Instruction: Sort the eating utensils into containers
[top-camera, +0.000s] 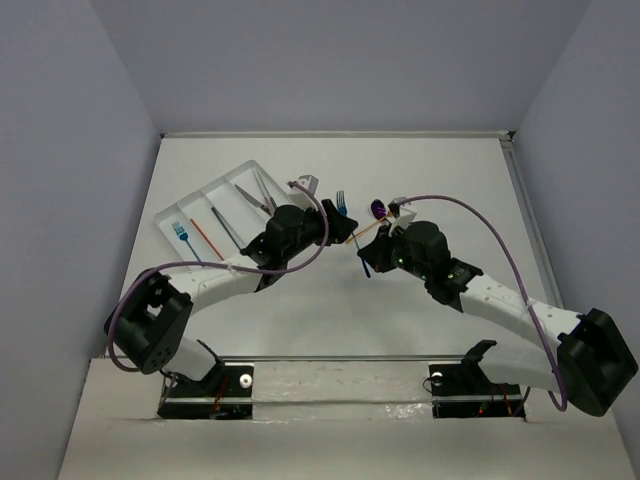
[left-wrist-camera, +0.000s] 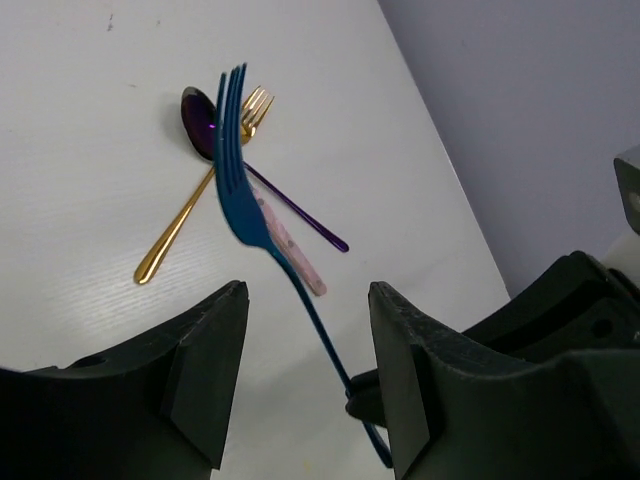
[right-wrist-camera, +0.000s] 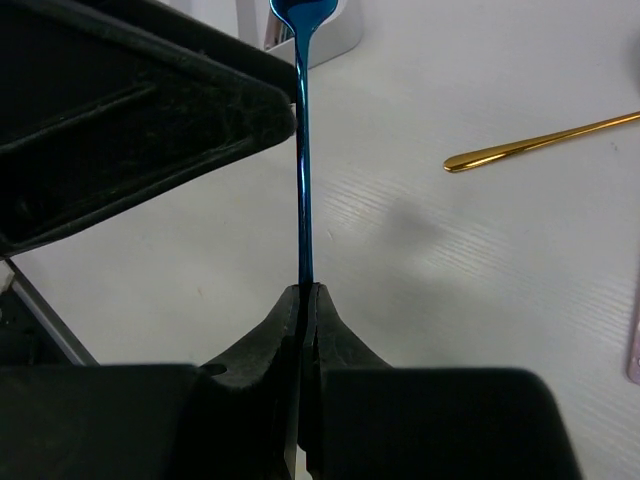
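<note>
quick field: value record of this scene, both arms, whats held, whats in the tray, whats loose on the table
right gripper: jaws shut on the blue fork, low on its handle
left gripper: jaws open, one on each side of that fork, not gripping
blue fork: lifted off the table
tray: holds a second blue fork, an orange utensil, grey utensils
loose on table: gold fork crossing purple spoon, plus a pink handle
</note>
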